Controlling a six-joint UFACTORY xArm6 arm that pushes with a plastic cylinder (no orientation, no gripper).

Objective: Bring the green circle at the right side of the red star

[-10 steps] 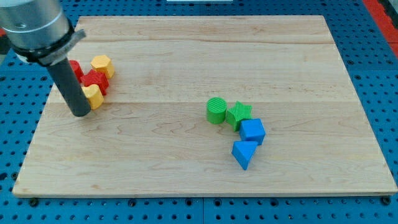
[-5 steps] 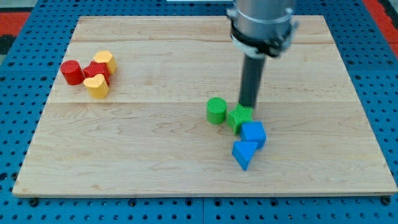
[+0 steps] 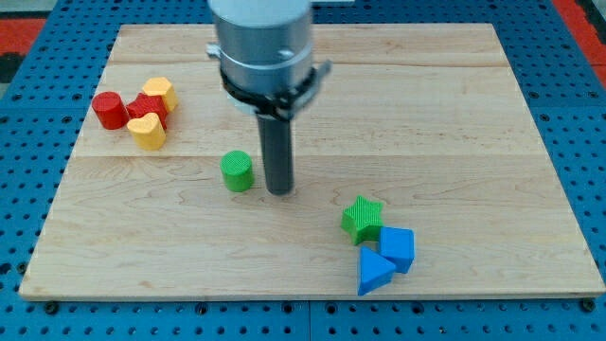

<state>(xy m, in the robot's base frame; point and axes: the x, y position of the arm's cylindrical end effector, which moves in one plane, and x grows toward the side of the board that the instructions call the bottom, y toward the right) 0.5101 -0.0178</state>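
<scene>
The green circle (image 3: 237, 171) stands on the wooden board at centre left. My tip (image 3: 278, 190) rests on the board just to the circle's right, a small gap between them. The red star (image 3: 147, 106) sits at the view's upper left, wedged between a red cylinder (image 3: 110, 110) on its left, a yellow block (image 3: 158, 92) above and a yellow heart (image 3: 147, 131) below. The green circle lies well to the right of and below the red star.
A green star (image 3: 362, 218) lies at lower right of centre, with a blue cube (image 3: 397, 248) and a blue triangle (image 3: 374, 273) just below it. The wooden board (image 3: 454, 114) ends at a blue pegboard surround.
The green circle has slid left from beside the green star. The green star and both blue blocks shifted slightly down. My tip went from the far left to the green blocks, then followed the circle left.
</scene>
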